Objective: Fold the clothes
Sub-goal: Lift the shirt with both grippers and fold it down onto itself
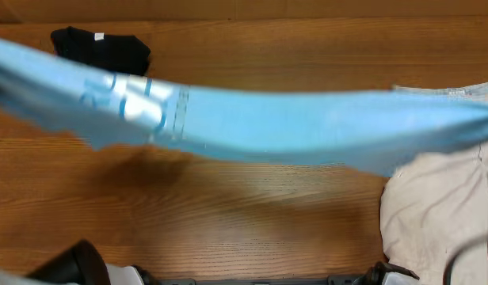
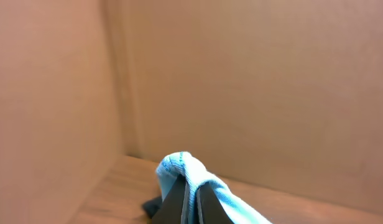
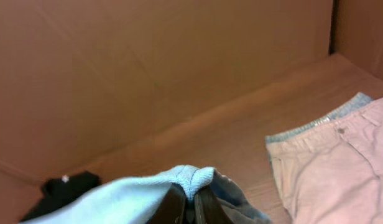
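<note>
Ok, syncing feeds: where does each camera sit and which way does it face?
Overhead: above the table, facing down on the blue shirt; arm parts at bottom edge.
Left wrist: on that arm, faces the wall; left pincer shut on the shirt.
Right wrist: likewise, faces wall and beige shorts; right pincer shut on the shirt.
Shared: the shirt.

The table (image 1: 228, 214) bears a black garment (image 1: 101, 49) and beige shorts (image 1: 434, 214).
</note>
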Available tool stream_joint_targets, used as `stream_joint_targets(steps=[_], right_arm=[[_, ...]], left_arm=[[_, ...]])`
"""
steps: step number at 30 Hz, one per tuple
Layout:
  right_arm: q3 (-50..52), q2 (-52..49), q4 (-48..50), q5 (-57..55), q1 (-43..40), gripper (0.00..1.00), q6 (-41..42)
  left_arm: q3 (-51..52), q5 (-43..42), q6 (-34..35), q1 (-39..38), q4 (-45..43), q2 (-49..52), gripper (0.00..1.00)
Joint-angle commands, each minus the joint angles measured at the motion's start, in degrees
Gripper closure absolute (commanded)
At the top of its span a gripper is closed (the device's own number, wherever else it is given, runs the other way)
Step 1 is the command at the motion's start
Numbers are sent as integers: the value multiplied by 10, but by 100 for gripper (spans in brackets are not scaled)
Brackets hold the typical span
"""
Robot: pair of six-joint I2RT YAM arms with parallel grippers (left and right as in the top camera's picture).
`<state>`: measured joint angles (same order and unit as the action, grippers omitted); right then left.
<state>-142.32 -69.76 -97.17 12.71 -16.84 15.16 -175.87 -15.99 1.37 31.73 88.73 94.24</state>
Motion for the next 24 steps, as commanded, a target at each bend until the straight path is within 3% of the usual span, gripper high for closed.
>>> stream_joint_targets(steps=[1, 6, 11, 19, 24], right_arm=[[-12, 36, 1, -16, -5, 96, 53], [12, 44, 1, -22, -5, 96, 75], [123, 14, 3, -39, -5, 95, 76], [296, -146, 80, 42, -4, 94, -11], [351, -275, 168, 93, 11, 94, -63]], left_arm=[[10, 87, 5, 24, -2, -25, 96], [47, 69, 3, 49, 3, -43, 96], [124, -77, -28, 28, 9, -16, 96], [250, -55, -101, -151, -6, 134, 96], [272, 43, -116, -261, -57, 300, 96]])
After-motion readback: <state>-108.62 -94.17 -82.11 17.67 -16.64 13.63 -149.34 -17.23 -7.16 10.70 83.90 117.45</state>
